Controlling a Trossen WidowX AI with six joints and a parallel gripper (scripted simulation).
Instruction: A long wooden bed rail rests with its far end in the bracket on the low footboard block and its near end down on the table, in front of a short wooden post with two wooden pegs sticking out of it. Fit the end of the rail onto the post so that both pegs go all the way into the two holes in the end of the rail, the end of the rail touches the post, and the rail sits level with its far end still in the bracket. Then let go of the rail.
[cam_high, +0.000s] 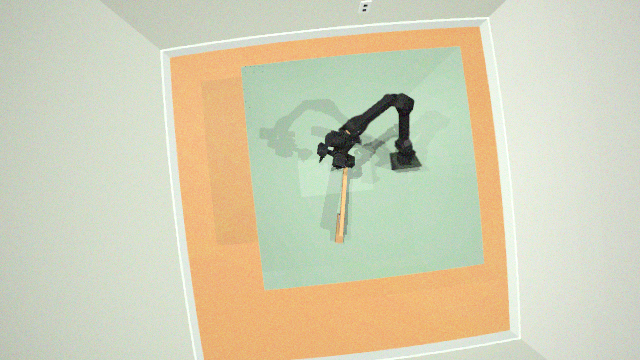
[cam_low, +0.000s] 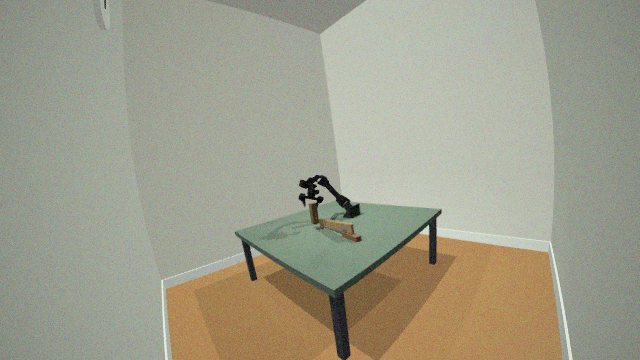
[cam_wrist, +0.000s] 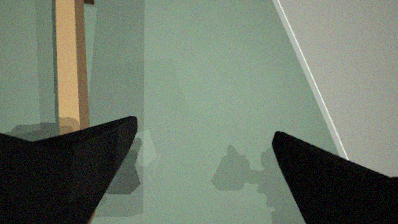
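The long pale rail (cam_high: 343, 200) (cam_low: 337, 225) (cam_wrist: 68, 60) slopes from the low footboard block (cam_high: 339, 240) (cam_low: 354, 237) down towards the table near the post. The short upright post (cam_low: 314, 215) shows in the exterior view; in the top view the arm's hand hides it. The pegs and the rail's end holes cannot be made out. My gripper (cam_high: 328, 164) (cam_low: 311, 204) (cam_wrist: 205, 126) is wide open and empty, above the table close to the post's top. In the wrist view the rail runs left of the gap, its near part hidden behind the left finger.
The arm's base (cam_high: 405, 161) (cam_low: 352, 210) stands on the green table (cam_high: 425, 225) (cam_low: 300, 250), to the right of the post in the top and exterior views. Shadows of the arm fall on the table around the post and the rail.
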